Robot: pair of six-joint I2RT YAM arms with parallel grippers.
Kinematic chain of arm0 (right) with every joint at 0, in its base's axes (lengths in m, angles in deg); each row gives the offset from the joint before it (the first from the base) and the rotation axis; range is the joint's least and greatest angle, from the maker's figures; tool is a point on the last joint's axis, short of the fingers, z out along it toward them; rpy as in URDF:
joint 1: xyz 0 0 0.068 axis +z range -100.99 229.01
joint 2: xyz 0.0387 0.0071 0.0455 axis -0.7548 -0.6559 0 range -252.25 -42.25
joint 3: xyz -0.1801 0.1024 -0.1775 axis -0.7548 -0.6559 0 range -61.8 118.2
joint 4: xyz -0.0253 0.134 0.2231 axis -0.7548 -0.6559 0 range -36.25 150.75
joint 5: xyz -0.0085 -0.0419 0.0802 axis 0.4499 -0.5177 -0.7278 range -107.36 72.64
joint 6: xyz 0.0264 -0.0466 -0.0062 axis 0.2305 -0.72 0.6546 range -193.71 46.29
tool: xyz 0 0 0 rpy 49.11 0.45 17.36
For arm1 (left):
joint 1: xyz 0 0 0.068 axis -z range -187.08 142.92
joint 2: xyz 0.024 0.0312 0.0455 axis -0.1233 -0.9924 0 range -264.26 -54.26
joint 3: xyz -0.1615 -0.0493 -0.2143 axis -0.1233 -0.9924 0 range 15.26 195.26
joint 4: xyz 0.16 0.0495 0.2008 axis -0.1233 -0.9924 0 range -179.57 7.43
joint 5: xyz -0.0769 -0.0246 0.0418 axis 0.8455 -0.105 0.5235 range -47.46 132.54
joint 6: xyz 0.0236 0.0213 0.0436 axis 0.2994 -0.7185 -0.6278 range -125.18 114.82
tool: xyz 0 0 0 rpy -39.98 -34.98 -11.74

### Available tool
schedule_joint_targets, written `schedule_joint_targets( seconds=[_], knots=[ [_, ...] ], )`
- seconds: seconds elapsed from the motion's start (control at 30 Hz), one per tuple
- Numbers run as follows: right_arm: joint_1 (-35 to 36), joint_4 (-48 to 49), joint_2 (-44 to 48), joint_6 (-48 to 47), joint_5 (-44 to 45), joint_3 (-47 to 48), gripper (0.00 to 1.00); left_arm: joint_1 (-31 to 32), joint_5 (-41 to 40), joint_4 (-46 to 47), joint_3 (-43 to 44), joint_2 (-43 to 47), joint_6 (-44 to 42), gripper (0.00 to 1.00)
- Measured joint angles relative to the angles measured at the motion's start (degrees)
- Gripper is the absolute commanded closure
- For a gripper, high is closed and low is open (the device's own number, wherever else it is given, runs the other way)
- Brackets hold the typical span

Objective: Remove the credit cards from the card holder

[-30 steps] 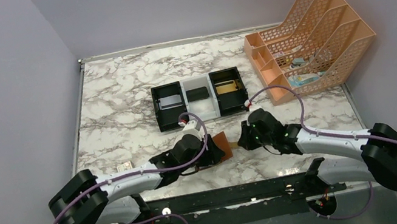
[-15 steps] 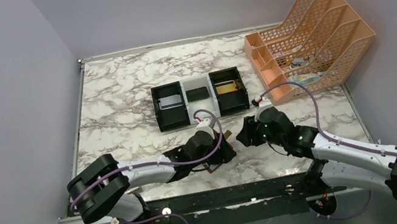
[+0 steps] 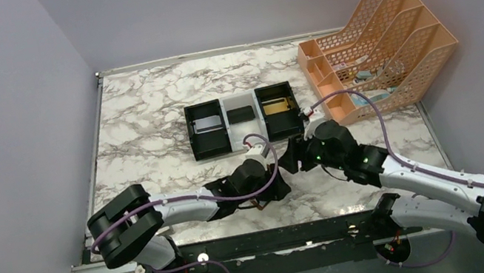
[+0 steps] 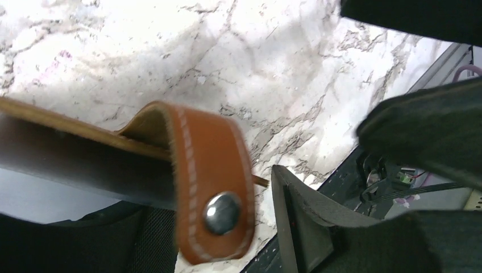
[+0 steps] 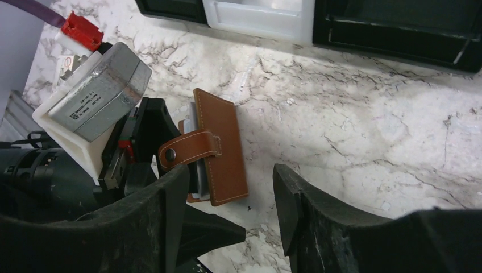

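The card holder (image 5: pixel 221 149) was found on the near middle of the table (image 5: pixel 352 114), in front of the three-compartment tray (image 3: pixel 192 134). The left gripper appeared to be part open around the edge turned towards that arm. The snap tab (image 5: pixel 187 151) was seen wrapped over that same edge and bulging off the leather; whether it was fastened could not be told. Beneath the tab, pale and grey-blue edges of credit cards (image 5: pixel 196 170) were seen protruding from the holder, so the task was judged unfinished. In the tray a grey card (image 3: pixel 208 124), a dark card (image 3: pixel 241 114) and a gold card (image 3: pixel 277 105) were seen, one to each compartment.

The right gripper (image 5: pixel 228 170) was seen with its fingers well apart and nothing between them. From above it was placed just beside the holder, on the holder's right. In the right wrist view the holder lay directly ahead of the gap, with its long axis pointing away from the gripper, so any closing would be made across the short width. The card edges, however, were turned away towards the left gripper. It was therefore judged that the free right arm would have to be brought round to that edge before a card could be drawn.
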Motion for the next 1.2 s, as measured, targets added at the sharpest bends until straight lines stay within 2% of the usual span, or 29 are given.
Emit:
schedule_joint_targets(
  seconds=[0.33, 0.6, 0.87, 1.2],
  knots=[
    [0.0, 0.7, -7.87, -2.47, -2.16, 4.92, 0.42, 0.22, -1.57, -0.72, 1.03, 4.11, -4.31, 0.44],
    [-1.99, 1.14, -9.14, -1.64, -2.23, 4.83, 0.42, 0.22, -6.8, -1.49, 3.28, 4.37, -8.44, 0.57],
    [-6.54, 2.64, -9.49, -1.62, -5.64, 2.54, 0.43, 0.07, -11.72, -1.62, 4.85, 3.06, -11.1, 0.63],
    [-7.61, 4.7, -10.49, -1.66, -8.61, -0.57, 0.43, -2.84, -13.07, -2.01, 5.6, 0.87, -13.18, 0.7]
  ],
)
